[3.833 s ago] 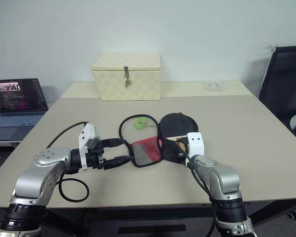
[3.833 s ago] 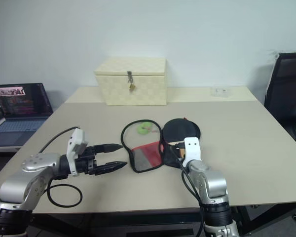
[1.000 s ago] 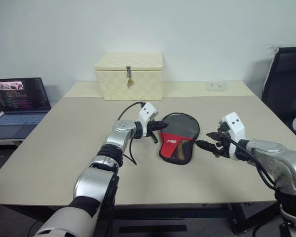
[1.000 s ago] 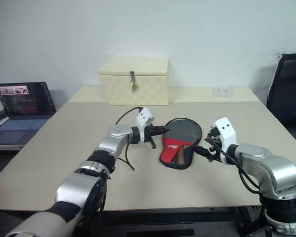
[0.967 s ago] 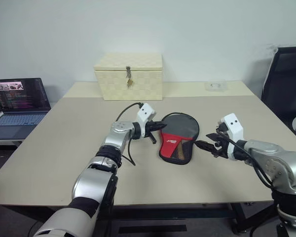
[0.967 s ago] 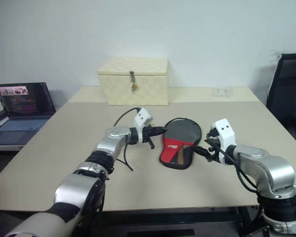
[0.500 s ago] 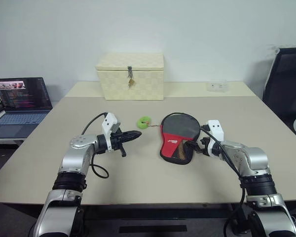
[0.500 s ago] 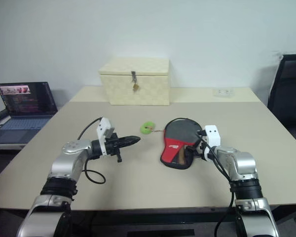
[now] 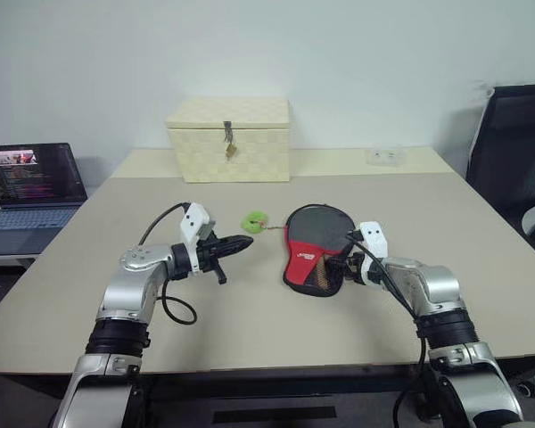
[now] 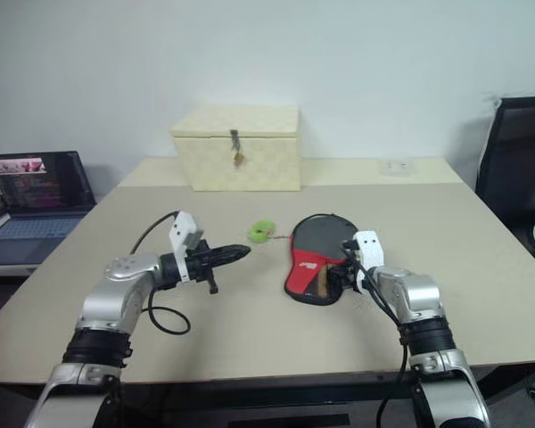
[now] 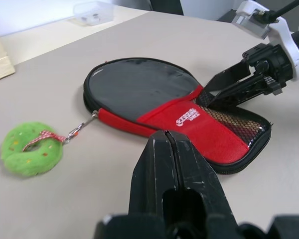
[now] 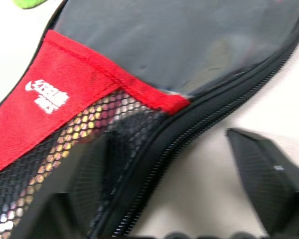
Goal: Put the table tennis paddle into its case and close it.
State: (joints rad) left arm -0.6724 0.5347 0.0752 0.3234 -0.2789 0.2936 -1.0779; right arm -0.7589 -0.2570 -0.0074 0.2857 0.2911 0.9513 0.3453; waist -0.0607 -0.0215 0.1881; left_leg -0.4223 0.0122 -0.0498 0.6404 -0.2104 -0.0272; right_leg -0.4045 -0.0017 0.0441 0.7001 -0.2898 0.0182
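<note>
- The case (image 9: 315,249) lies flat on the surface (image 9: 250,312) with the paddle (image 11: 139,87) inside.
- The right end effector (image 9: 337,265) is spread wide over the case's edge.
- The left end effector (image 9: 241,241) is pressed together, holding nothing, near a green ring (image 9: 253,220).

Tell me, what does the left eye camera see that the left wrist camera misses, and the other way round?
The left eye view alone takes in the laptop. The left wrist view alone shows the white logo and mesh on the case clearly, and the left gripper shut. Both show the case lying closed on the table, the green ring clipped to its zipper, and the right gripper open at the case's edge.
</note>
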